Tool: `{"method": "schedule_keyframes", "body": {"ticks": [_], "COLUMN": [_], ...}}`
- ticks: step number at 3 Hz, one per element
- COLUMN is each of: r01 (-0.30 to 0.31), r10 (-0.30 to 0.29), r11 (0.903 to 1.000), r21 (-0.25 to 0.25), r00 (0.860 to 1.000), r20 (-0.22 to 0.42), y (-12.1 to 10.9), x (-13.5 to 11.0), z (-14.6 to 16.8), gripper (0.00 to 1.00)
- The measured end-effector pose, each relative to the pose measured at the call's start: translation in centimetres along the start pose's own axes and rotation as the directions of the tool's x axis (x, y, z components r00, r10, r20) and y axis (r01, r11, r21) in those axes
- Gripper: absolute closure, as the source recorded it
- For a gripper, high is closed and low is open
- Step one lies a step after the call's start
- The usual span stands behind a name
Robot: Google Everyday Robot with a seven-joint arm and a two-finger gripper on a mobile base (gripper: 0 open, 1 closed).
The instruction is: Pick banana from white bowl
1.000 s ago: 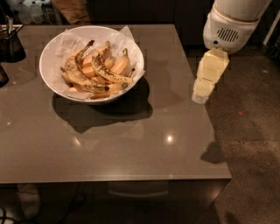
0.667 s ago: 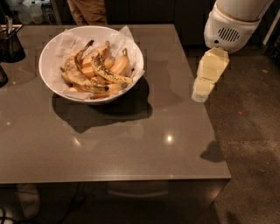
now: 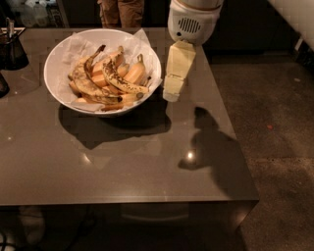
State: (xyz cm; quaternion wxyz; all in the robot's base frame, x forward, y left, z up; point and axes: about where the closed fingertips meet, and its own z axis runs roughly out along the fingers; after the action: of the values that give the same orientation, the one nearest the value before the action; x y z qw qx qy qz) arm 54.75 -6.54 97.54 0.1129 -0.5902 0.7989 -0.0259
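Just beside the right-hand rim of the white bowl (image 3: pixel 55 61), as the camera sees it, the robot's pale yellow gripper (image 3: pixel 170 94) hangs tip-down over a dark glossy table (image 3: pixel 122 171). It is apart from the bowl and holds nothing. Whether it is set wide or narrow cannot be told from this angle. Above the gripper, the arm's white vented housing (image 3: pixel 190 22) runs out of the top of the view.

The banana (image 3: pixel 120 82), slim, curved and heavily spotted brown-black, lies in the bowl to the left of the gripper. It rests on top of the pile, and its near end points toward the gripper's side of the rim. Plumper yellow-orange bananas (image 3: pixel 133 72) sit under and behind it, closer to the gripper than the other spotted fruit (image 3: pixel 81 81) on the bowl's far side. Crinkled white paper (image 3: pixel 143 41) lines the bowl and rises above the rim near the gripper.

Well to the left of the gripper, past the bowl, a small dark cup (image 3: pixel 12 53) stands at the table's far corner. Behind the bowl, a person's legs (image 3: pixel 120 10) show at the table's back edge. Below and to the right of the gripper, the arm's shadow (image 3: pixel 211 144) falls across the tabletop.
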Motion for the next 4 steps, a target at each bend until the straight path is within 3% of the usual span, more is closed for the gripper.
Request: {"method": "schedule_keyframes", "body": {"ticks": [2,3,4], "r01": [-0.017,-0.016,-0.004], "r10": [0.014,0.01,-0.001], "r11": [0.9986,0.9962,0.9962], "r21": [0.05,0.085,0.087], "r00": [0.998,0.997,0.998], "r20": [0.055,0.071,0.065], "y": [-0.5,-1.1,-1.4], "x": [-1.4,-4.1,-6.2], "z": [0.0,0.0,0.3], "gripper": [0.0,0.0,0.0]}}
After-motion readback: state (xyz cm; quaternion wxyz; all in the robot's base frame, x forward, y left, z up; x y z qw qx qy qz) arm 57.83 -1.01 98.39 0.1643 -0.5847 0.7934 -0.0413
